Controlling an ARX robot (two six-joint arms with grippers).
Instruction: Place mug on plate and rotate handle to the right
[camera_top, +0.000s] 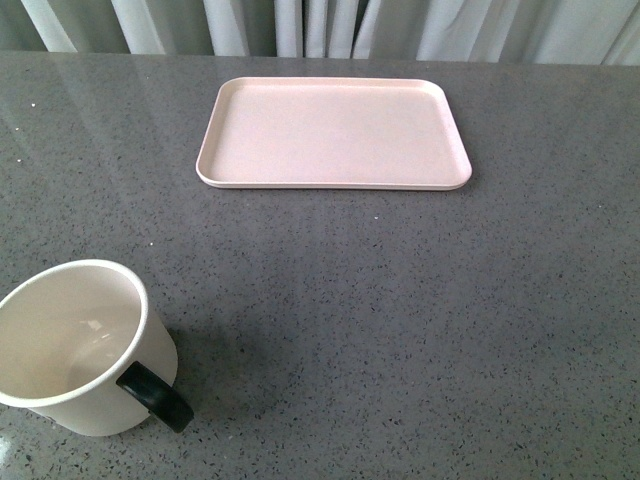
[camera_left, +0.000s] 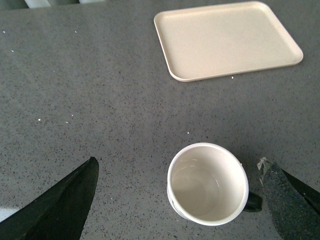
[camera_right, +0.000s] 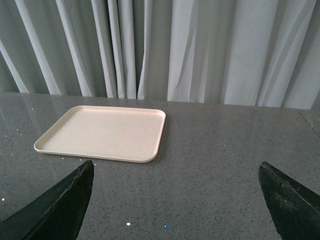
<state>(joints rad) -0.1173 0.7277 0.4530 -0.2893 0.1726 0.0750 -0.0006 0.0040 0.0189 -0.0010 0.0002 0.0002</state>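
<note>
White mug (camera_top: 75, 345) sits lower left, pink plate (camera_top: 335, 133) upper centre. We hold left gripper (camera_left: 177, 161) and right gripper (camera_right: 176, 164) spread wide.

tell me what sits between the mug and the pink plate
Nothing. Only bare grey tabletop separates the mug from the plate, as the front view and left wrist view both show.

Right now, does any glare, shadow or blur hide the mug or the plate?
Front view: the mug is sharp but cut by the frame's edge, soft shadow to its right; the table reflects the curtains at its far edge. Left wrist view: even light, mug and plate clear. Right wrist view: only the plate shows, sharp.
</note>
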